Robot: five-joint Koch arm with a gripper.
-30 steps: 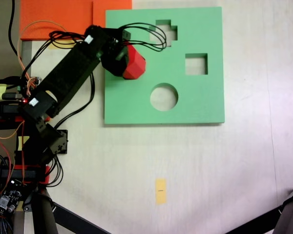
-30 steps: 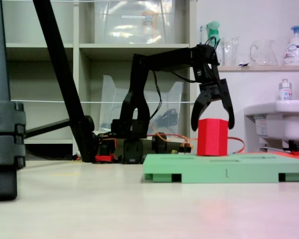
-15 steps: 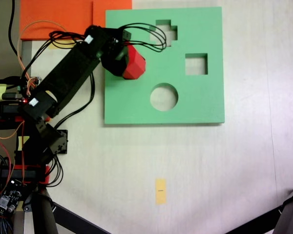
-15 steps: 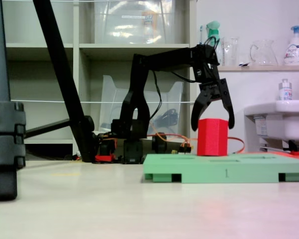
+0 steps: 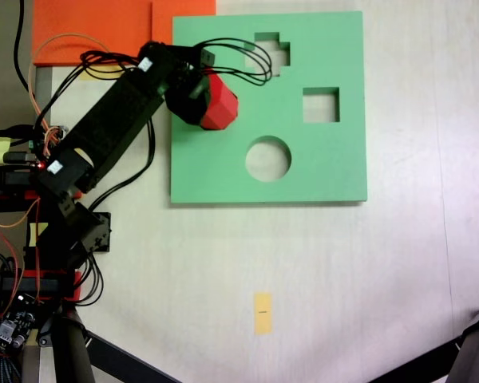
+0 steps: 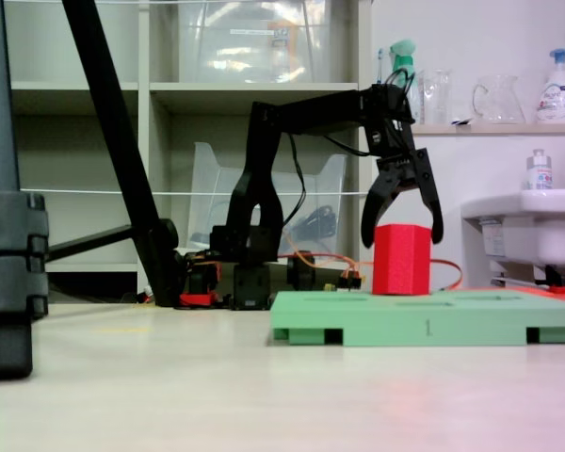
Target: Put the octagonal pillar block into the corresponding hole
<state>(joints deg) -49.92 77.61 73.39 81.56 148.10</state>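
The octagonal pillar block (image 5: 220,108), a bright red foam prism, stands upright on the left part of the green foam board (image 5: 223,171). From the low side view the block (image 6: 401,261) rises well above the board (image 6: 405,330). My gripper (image 6: 403,237) hangs over it, open, with one jaw on each side of the block's top and a gap to either face. From above, the gripper (image 5: 203,100) and the block cover that part of the board. The eight-sided hole is hidden beneath them.
The board has a cross cutout (image 5: 271,52), a square cutout (image 5: 320,104) and a round cutout (image 5: 268,158). An orange foam sheet (image 5: 88,28) lies at the upper left. Yellow tape (image 5: 262,311) marks the table. A tripod leg (image 6: 9,235) stands at the left.
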